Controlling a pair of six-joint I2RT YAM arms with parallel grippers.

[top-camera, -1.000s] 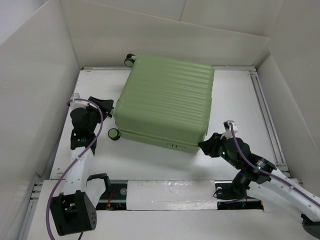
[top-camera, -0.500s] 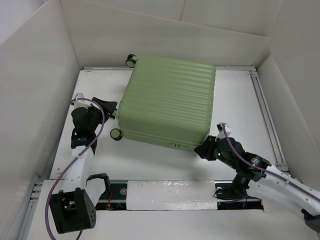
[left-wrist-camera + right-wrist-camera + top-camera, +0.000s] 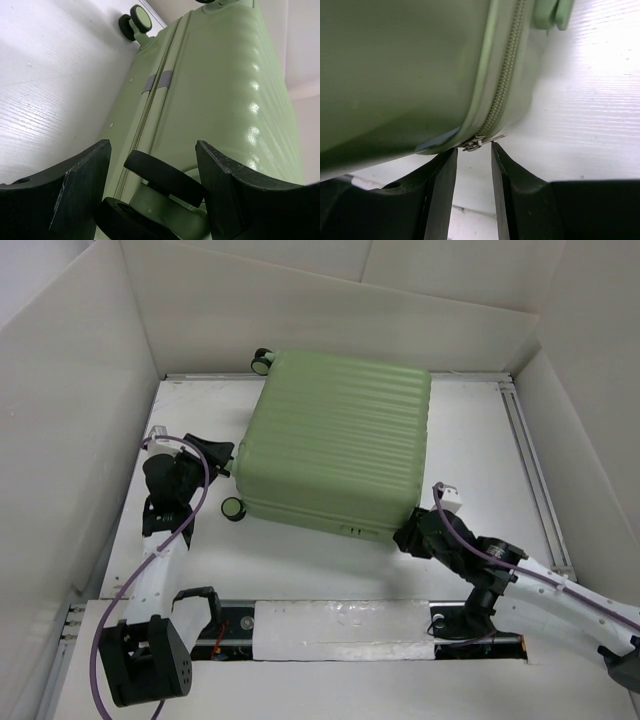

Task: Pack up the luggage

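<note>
The luggage [image 3: 340, 440], a pale green ribbed suitcase, lies closed and flat on the table. My left gripper [image 3: 213, 453] is closed on a wheel at its left side. In the left wrist view the gripper [image 3: 152, 145] holds a black wheel [image 3: 165, 177] of the luggage [image 3: 220, 90]. My right gripper [image 3: 408, 537] is at the near right corner. In the right wrist view its fingers [image 3: 474, 150] stand narrowly apart just under the metal zipper pull [image 3: 480, 142], which touches the fingertips but is not clamped. A sliver of light blue lining [image 3: 437, 140] shows beside the zipper [image 3: 505, 85].
White walls enclose the table on the left, back and right. A metal rail [image 3: 530, 460] runs along the right side. Another wheel [image 3: 262, 360] sticks out at the far left corner, and one [image 3: 232, 507] at the near left corner.
My right gripper has lowered and turned at the suitcase's near right corner. The suitcase shifted slightly right and away. The left arm has barely moved.
</note>
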